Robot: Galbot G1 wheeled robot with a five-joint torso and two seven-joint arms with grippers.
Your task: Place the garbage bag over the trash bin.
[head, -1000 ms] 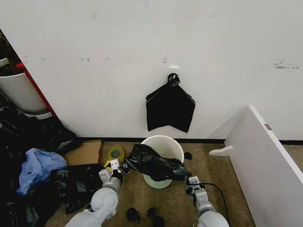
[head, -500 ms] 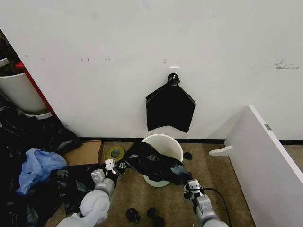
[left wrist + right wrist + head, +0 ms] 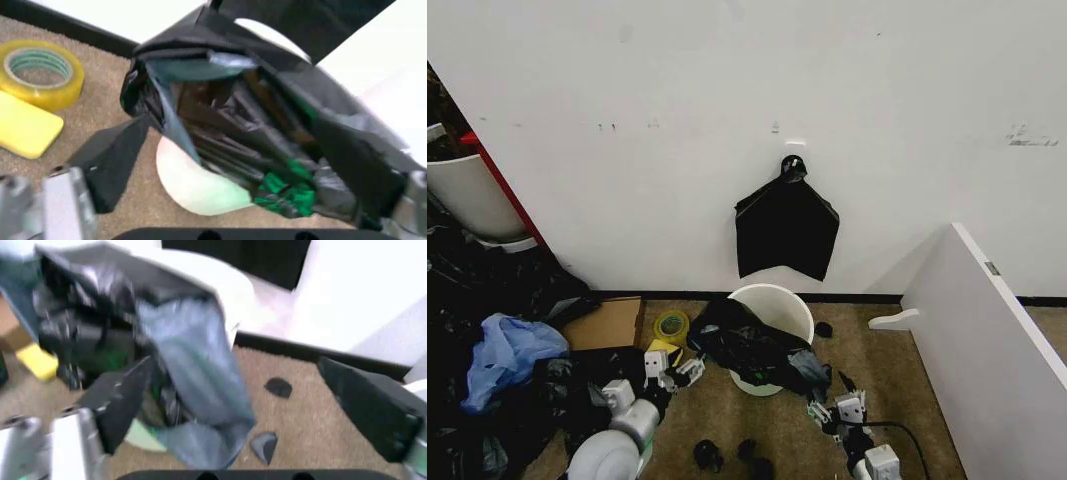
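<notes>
The garbage bag (image 3: 752,350) sits just below the middle of the head view, draped over the near rim and front side of the trash bin (image 3: 777,303), whose far rim and part of the mouth remain bare. The draping step looks only half done: the bag hangs in a crumpled heap rather than wrapping the rim all round.

The left claw (image 3: 685,371) is at lower left of centre, its fingers spread and empty, just beside the bag's left edge. The right claw (image 3: 835,401) is at lower right of centre, likewise spread and holding nothing, near the bag's lower right corner. In both wrist views the dark fingers stand apart with the bag beyond them.

The next move probably calls for regripping the bag's mouth and stretching it over the bare far rim; the thin, floppy film may slip off.
</notes>
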